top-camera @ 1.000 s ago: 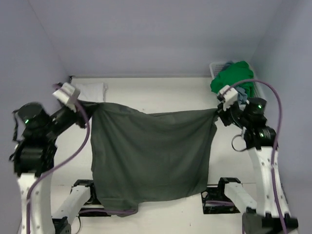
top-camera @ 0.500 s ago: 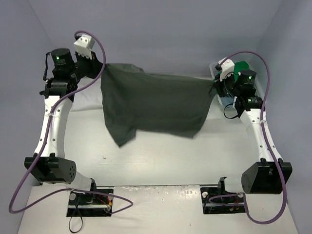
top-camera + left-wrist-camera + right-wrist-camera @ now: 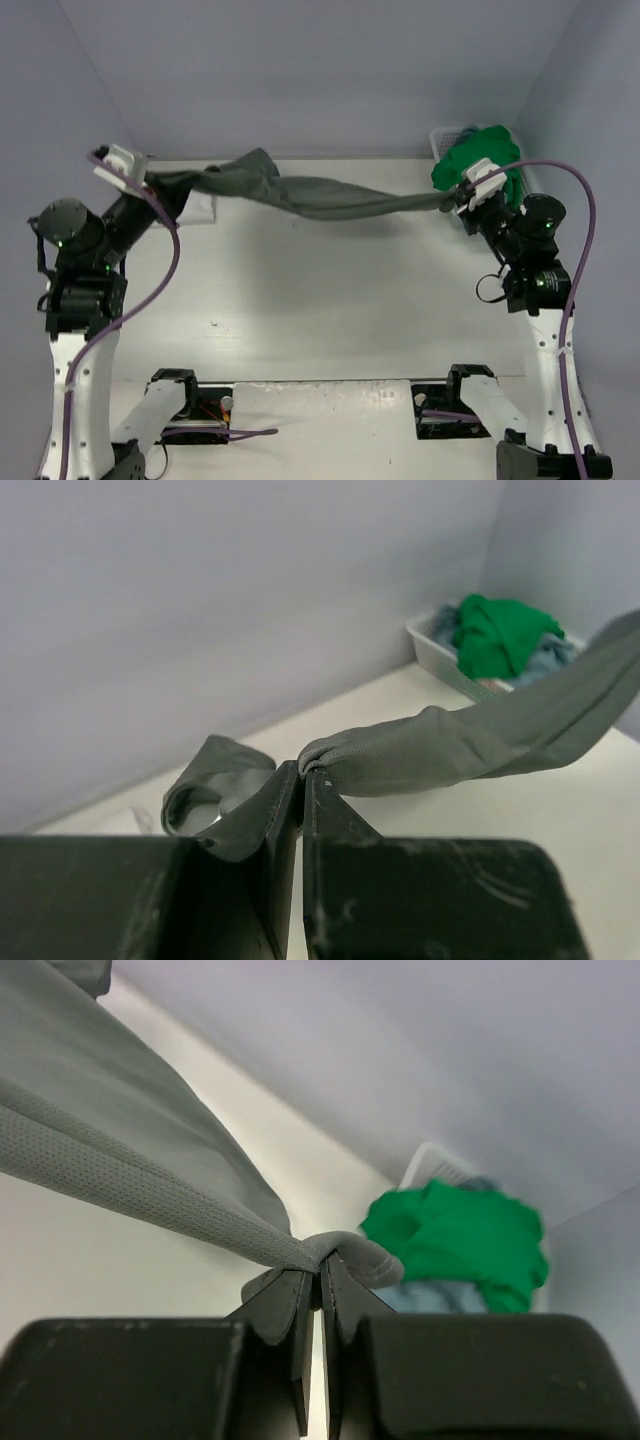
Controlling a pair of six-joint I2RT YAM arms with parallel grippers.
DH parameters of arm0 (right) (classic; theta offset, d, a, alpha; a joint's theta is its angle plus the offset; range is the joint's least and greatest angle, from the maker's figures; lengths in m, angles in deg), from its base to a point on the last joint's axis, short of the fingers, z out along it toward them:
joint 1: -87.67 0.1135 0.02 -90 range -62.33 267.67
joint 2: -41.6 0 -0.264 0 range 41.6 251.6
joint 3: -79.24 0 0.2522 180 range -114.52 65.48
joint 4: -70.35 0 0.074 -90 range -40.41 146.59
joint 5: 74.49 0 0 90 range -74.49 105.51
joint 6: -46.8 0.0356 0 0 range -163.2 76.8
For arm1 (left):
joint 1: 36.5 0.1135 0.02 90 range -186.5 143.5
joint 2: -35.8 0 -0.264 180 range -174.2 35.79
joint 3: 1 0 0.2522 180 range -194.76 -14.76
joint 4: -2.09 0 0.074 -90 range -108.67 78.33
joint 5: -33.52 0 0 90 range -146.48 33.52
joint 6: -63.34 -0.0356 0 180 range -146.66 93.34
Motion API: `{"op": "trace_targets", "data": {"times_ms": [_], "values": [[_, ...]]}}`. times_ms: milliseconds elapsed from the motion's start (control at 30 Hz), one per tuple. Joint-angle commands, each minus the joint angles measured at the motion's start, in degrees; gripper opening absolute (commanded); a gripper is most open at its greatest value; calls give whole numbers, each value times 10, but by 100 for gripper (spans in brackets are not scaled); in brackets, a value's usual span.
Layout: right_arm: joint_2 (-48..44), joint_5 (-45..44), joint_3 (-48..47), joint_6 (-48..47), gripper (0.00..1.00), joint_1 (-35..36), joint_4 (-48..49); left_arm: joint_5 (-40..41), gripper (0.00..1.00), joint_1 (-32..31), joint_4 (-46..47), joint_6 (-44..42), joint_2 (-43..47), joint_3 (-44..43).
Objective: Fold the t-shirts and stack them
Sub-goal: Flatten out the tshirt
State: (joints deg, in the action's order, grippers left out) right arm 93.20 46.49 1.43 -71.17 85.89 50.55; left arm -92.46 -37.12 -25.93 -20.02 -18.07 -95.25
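The dark olive-grey t-shirt point(image 3: 310, 193) hangs stretched in a long rope-like band over the far part of the table between both arms. My left gripper point(image 3: 160, 186) is shut on its left end point(image 3: 400, 750), where a loose fold droops beside the fingers. My right gripper point(image 3: 456, 200) is shut on the right end point(image 3: 340, 1250). A bright green t-shirt point(image 3: 478, 160) lies heaped on a light blue one point(image 3: 440, 1298) in the basket. A white t-shirt point(image 3: 200, 203) lies on the table at the far left, mostly hidden behind the left gripper.
A white slatted basket point(image 3: 441, 138) stands in the far right corner against the wall, close behind the right gripper. Pale walls close the table on three sides. The arm bases point(image 3: 190, 392) sit at the near edge.
Both arms have swung up. The olive-grey t-shirt, which hung spread like a curtain, is now pulled out into a narrow band high above the table.
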Motion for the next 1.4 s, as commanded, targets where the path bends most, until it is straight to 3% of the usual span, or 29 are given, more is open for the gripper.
{"op": "trace_targets", "data": {"times_ms": [0, 167, 300, 533, 800, 1000, 1100, 1367], "values": [[-14, 43, 25, -60, 0, -1, -73, -29, 0, -1, -4, -16, 35, 69], [-47, 22, 1, -74, 0, -2, -109, -11, 0, 0, -77, -65, 76, 59], [-74, 9, -37, -50, 0, -2, -108, 0, 0, 0, -110, -65, 75, -28], [-150, -21, -70, 25, 0, -1, -89, -15, 0, 0, -147, -18, 72, -161], [-241, -35, -84, 32, 0, 14, -161, -65, 0, 0, -241, 24, 119, -251], [-258, -24, -53, 25, 0, 28, -179, -95, 0, 0, -300, 15, 148, -231], [-234, -25, -36, 13, 0, 36, -176, -83, 0, 0, -301, -9, 155, -179], [-126, -5, 77, -31, 0, 46, -105, -37, 0, 0, -187, -57, 106, -7]]}}
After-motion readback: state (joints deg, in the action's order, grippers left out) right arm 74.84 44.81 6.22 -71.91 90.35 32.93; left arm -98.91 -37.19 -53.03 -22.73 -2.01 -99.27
